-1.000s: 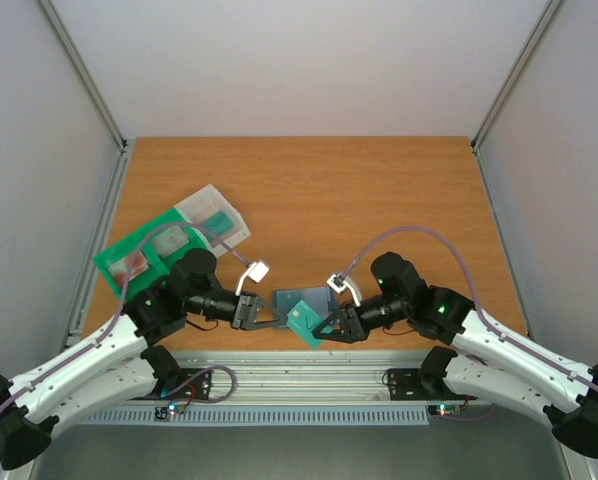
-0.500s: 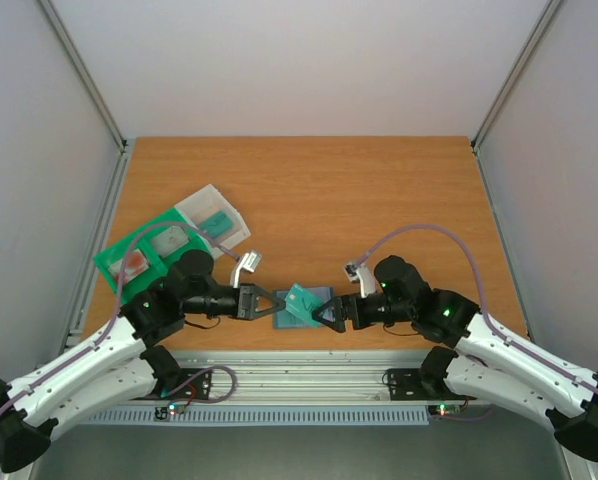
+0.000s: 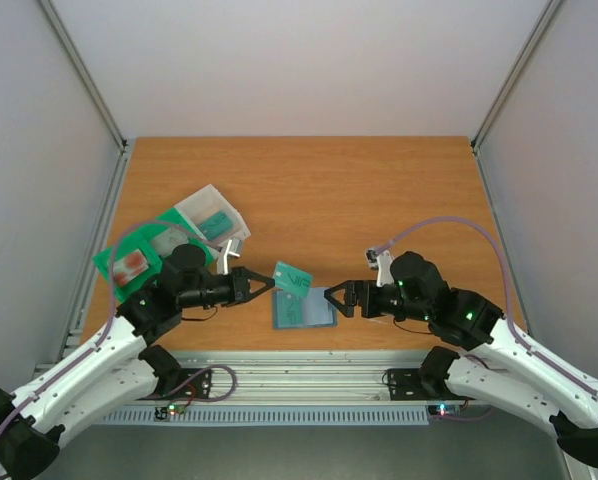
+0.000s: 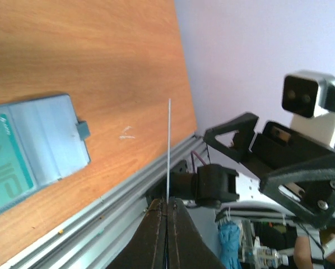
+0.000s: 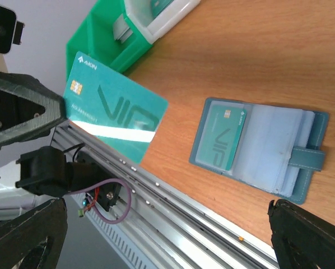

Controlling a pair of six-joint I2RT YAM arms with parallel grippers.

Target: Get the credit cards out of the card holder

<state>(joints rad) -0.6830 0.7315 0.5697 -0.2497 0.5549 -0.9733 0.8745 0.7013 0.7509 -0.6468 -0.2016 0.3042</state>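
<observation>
The slate-blue card holder (image 3: 319, 310) lies open near the table's front edge, with a teal "VIP" credit card (image 3: 293, 312) in its left leaf. The right wrist view shows the holder (image 5: 279, 151) and that card (image 5: 224, 138) too. My left gripper (image 3: 269, 282) is shut on the edge of a second teal credit card (image 3: 292, 279), held in the air just up and left of the holder. In the left wrist view this card (image 4: 168, 151) shows edge-on. My right gripper (image 3: 331, 300) stands open and empty at the holder's right side.
A green tray (image 3: 129, 262) with a clear box (image 3: 214, 215) sits at the left, behind my left arm, and appears in the right wrist view as the tray (image 5: 100, 45). The metal rail (image 5: 173, 202) runs along the table's front edge.
My right gripper has let go of the teal card, opened wide and drawn back to the right. My left gripper has carried that card up and to the left, off the holder.
</observation>
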